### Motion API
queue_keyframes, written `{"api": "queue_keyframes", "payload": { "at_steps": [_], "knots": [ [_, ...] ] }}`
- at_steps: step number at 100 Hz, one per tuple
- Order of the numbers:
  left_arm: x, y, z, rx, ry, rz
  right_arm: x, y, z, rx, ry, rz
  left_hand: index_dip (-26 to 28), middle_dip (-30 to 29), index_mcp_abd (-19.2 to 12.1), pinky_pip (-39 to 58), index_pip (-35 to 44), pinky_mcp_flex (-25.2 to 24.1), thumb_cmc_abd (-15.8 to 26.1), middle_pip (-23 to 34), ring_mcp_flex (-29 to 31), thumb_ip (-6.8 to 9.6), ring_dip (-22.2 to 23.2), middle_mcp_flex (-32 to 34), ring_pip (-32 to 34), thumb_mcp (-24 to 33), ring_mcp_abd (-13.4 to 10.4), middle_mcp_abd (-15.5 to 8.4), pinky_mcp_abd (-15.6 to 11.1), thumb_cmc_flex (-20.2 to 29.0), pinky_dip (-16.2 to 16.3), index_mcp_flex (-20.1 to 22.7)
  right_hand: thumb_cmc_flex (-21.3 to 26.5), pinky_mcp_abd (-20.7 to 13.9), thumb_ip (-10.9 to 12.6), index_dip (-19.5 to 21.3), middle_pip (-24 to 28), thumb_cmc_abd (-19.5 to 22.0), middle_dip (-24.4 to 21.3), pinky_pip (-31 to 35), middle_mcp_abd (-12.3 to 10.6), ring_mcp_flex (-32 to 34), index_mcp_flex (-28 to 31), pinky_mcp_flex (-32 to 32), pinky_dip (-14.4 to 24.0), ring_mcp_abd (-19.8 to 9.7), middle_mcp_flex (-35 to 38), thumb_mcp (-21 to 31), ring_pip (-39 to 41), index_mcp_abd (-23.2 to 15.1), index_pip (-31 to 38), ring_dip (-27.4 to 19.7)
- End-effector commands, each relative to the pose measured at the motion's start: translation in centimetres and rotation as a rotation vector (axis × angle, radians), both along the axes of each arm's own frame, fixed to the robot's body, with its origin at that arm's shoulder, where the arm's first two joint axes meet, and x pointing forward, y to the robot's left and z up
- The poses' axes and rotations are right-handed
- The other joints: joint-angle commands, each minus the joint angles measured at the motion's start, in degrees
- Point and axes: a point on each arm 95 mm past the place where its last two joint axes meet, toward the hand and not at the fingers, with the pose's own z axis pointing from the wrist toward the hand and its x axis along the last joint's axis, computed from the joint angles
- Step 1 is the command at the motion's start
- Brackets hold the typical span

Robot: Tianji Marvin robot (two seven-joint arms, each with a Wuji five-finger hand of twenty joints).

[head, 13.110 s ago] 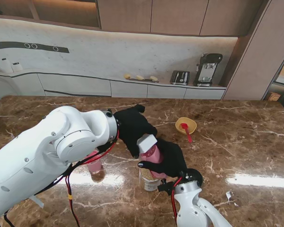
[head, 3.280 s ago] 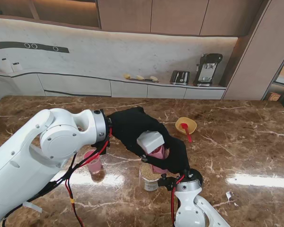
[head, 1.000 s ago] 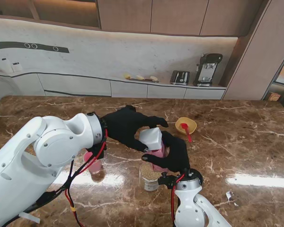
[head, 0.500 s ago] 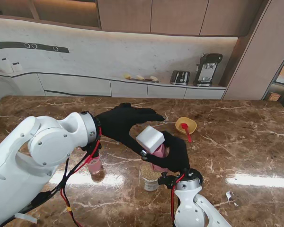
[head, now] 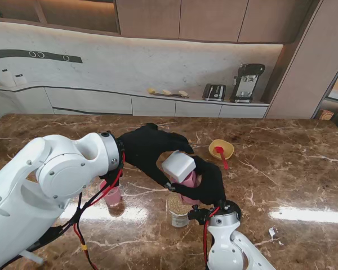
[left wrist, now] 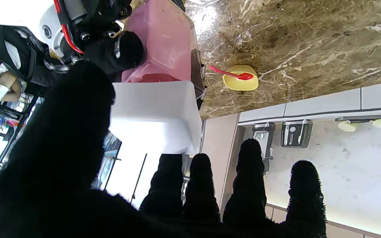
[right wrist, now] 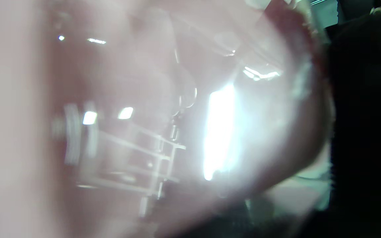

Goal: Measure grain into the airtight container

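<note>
Over a brown marble tabletop [head: 293, 180], the robot's right hand [head: 205, 183] grips a pink grain container [head: 187, 183] while the left hand [head: 149, 149] is only now closing on its white lid [head: 178, 165], which sits tilted and looks partly lifted; directly beneath, a small jar [head: 178, 209] of grain waits, with a pink cup [head: 112, 197] to the left and a yellow bowl [head: 221, 148] with red spoon [head: 221, 156] farther off; the lid-opening step appears under way, and next the lid must come clear before pouring

Right wrist view is just pink blur, nothing readable. The right hand [head: 205, 183] covers most of the pink container [head: 188, 181], and the grain cup [head: 178, 210] beneath it is half hidden. Can't tell if the left hand [head: 149, 149] actually grips the white lid [head: 178, 166].
</note>
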Motion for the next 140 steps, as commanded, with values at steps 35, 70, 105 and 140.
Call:
{"api": "queue_keyframes", "payload": {
  "at_steps": [35,70,105,140],
  "knots": [
    [0.8,-0.5,-0.8,0.003,-0.038,0.000,-0.2,0.2,-0.3,-0.002,0.015,0.003,16.86,10.45,-5.75,3.75,23.67,0.72,1.54,10.49,8.14,-3.39,9.58,11.66,6.70,15.22,-1.27,-2.93,-0.99,2.12,0.27,3.24,17.73,-2.89,2.70,1.88,5.52,11.72,1.91,2.06,-6.75,4.37,4.41,0.72,0.45,-5.49,3.61,23.10,5.43,-20.60,6.79,2.33],
    [1.1,0.0,-1.7,-0.064,0.002,0.068,-0.2,0.2,-0.3,-0.001,0.017,0.005,19.25,11.28,-7.07,6.50,28.65,0.06,16.78,11.92,11.02,-2.07,8.74,21.31,9.00,-16.82,-0.17,-1.55,-0.79,16.22,-1.62,12.19,17.70,-2.83,2.71,1.88,5.51,11.71,1.89,2.07,-6.76,4.40,4.41,0.71,0.46,-5.46,3.63,23.12,5.47,-20.58,6.79,2.32],
    [1.5,0.7,-2.2,-0.074,0.079,0.095,-0.2,0.1,-0.4,-0.002,0.019,0.004,8.48,8.25,-3.87,2.44,18.53,-1.27,22.77,8.88,9.39,-0.65,7.70,20.02,7.50,-23.30,0.17,-0.33,-1.36,18.81,-2.27,16.60,17.68,-2.86,2.70,1.87,5.50,11.67,1.88,2.11,-6.77,4.41,4.41,0.68,0.46,-5.46,3.62,23.17,5.49,-20.59,6.79,2.31],
    [1.6,1.0,-2.0,-0.041,0.088,0.032,-0.1,0.1,-0.4,-0.001,0.019,0.003,1.73,4.41,-14.30,-4.23,10.56,-2.40,8.62,5.94,4.22,-1.58,4.76,8.28,3.71,22.81,-1.31,-0.64,-4.15,15.21,-1.96,1.44,17.73,-2.84,2.70,1.88,5.51,11.68,1.88,2.17,-6.77,4.38,4.43,0.66,0.45,-5.45,3.63,23.18,5.47,-20.54,6.81,2.28]
  ]
}}
